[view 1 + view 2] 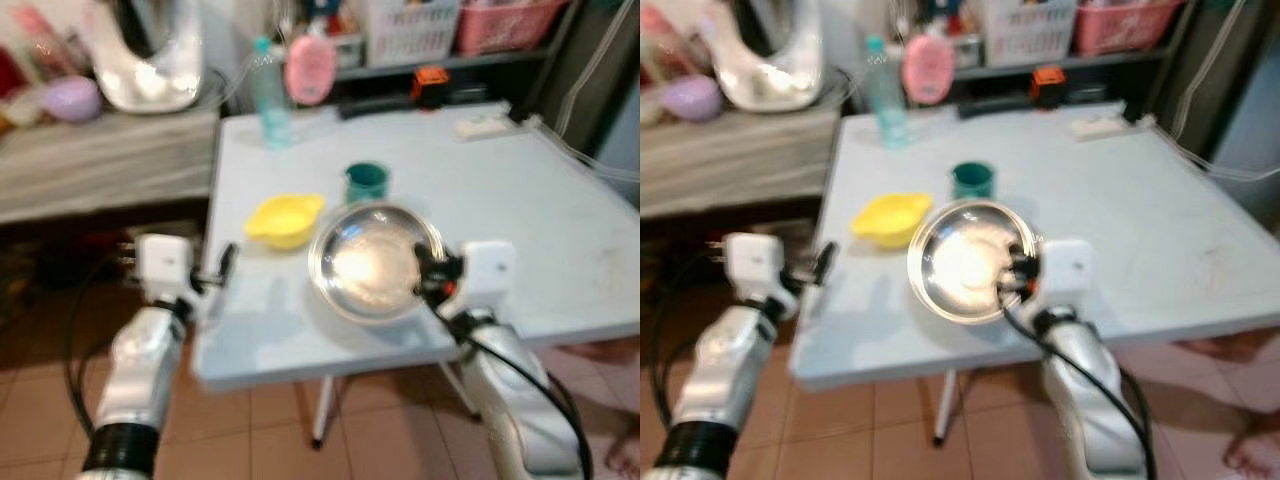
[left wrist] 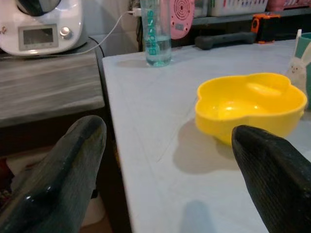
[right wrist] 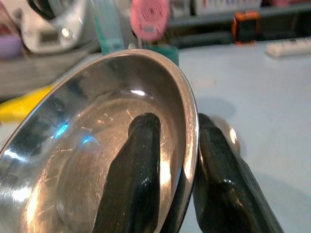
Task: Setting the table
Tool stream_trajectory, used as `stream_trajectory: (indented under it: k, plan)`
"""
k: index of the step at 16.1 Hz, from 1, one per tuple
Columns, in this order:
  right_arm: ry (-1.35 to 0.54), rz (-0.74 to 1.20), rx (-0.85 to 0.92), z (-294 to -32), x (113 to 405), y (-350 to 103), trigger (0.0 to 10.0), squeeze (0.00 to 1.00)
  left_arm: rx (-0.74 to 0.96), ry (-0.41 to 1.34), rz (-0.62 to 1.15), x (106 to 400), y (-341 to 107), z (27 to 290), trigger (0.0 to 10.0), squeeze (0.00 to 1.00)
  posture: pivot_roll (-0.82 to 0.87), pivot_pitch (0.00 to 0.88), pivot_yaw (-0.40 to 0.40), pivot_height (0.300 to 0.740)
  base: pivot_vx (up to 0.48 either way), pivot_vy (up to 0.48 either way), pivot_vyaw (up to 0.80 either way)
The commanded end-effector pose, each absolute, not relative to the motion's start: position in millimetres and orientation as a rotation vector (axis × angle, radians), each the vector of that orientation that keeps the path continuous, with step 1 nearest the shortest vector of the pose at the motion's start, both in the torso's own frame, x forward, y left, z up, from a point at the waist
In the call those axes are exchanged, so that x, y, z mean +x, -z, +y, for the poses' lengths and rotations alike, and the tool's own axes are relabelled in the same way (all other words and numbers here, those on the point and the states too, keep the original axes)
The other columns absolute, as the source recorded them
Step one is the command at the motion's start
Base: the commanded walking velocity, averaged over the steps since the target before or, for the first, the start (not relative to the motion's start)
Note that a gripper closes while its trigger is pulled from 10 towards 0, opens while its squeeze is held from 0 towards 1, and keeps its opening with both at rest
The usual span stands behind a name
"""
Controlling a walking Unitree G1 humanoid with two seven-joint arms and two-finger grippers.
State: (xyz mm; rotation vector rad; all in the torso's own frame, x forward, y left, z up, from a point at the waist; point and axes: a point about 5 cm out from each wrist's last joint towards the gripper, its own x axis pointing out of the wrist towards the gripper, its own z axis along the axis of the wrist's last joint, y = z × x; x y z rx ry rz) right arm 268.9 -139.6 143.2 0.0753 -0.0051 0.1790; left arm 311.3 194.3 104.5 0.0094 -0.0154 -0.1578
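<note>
— Where's the plate right now?

— Pinched in the right gripper (image 1: 432,272), held over the near part of the pale blue folding table (image 1: 560,200). It's a steel plate (image 1: 372,262), shiny and shallow. One black finger lies inside the dish, the other presses the outside of the rim, so the jaws are clamped tight on the edge. From the right wrist view the plate looks tilted, and I can't tell whether its underside touches the tabletop.

— Why grab it by the rim?

— My guess: a thin edge is the only thing two long fingers can bite on a flat dish.

— And the other arm?

— The left gripper (image 1: 222,268) hangs at the table's near left edge, fingers (image 2: 68,170) spread wide with nothing between them, aimed at the yellow bowl (image 1: 285,219). The bowl sits just left of the plate, with a teal cup (image 1: 366,181) just beyond them.

— What else is around?

— A clear water bottle (image 1: 270,95) at the far left corner, a pink round thing (image 1: 310,68) behind it, and a white power strip (image 1: 485,125) far right. A white kitchen machine (image 2: 41,26) stands on the grey counter (image 1: 100,160) at left.
</note>
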Motion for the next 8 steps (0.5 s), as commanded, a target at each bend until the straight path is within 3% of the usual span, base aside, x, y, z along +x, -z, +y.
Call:
stream_trajectory:
  k: [1,8]
  plan:
    - [-0.216,-0.060,0.082,-132.1,269.2,-154.7,10.0,0.00,0.037,0.137,-0.032,312.7,-110.2,200.1,10.0,0.00,-0.10,0.014,0.067,0.740,0.000,0.480,0.00]
    - [-0.229,-0.062,0.079,-131.7,270.7,-154.4,10.0,0.00,0.048,0.097,-0.041,313.7,-110.5,202.5,10.0,0.00,-0.10,0.002,0.063,0.740,0.000,0.480,0.68]
